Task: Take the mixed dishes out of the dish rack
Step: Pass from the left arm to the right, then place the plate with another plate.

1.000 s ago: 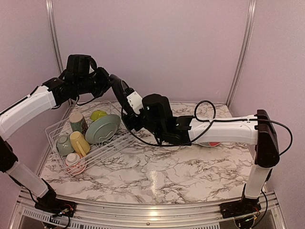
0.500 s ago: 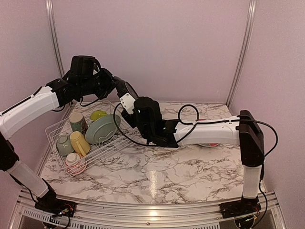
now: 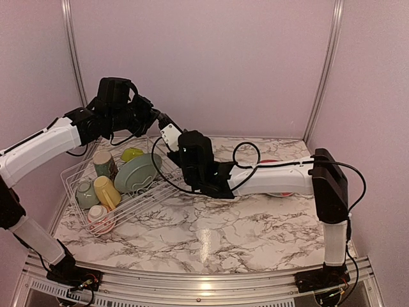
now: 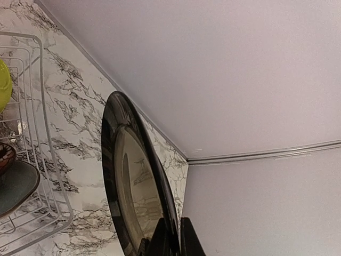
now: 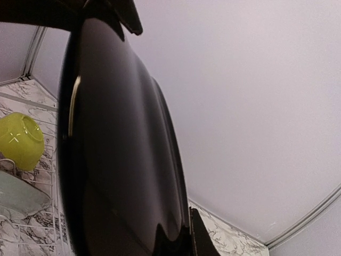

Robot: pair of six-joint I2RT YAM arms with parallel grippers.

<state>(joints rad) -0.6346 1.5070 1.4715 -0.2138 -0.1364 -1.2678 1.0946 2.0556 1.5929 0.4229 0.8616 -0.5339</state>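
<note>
- Black fingers (image 4: pixel 159 243) of the left tool (image 4: pixel 175 242) are pinched narrow on the rim of the black-rimmed plate (image 4: pixel 133 181), one on each face. The plate stands on edge in the air, its cream centre turned toward this wrist camera.
- Opposite, the right tool (image 5: pixel 186 241) straddles the rim on the far side of the same plate, with the dark back of the plate filling its view. A thin pale sliver shows between the rim and the one finger that stands out. The other finger is hard to make out against the black, but this tool is clamped on the rim.
- Held between the two tools, the plate hangs above the counter (image 3: pixel 211 236) near the far right end of the dish rack (image 3: pixel 70 173), touching neither.
- Inside the rack a pale green plate (image 3: pixel 137 171) leans at the right end, with a lime-green bowl (image 3: pixel 131 153) just beyond it.
- Further left in the rack lies a yellow mug (image 3: pixel 107 190), with other mugs close around it.
- The right arm stretches low across the counter from the right side and hides part of a red patterned plate (image 3: pixel 281 192) lying flat behind it.
</note>
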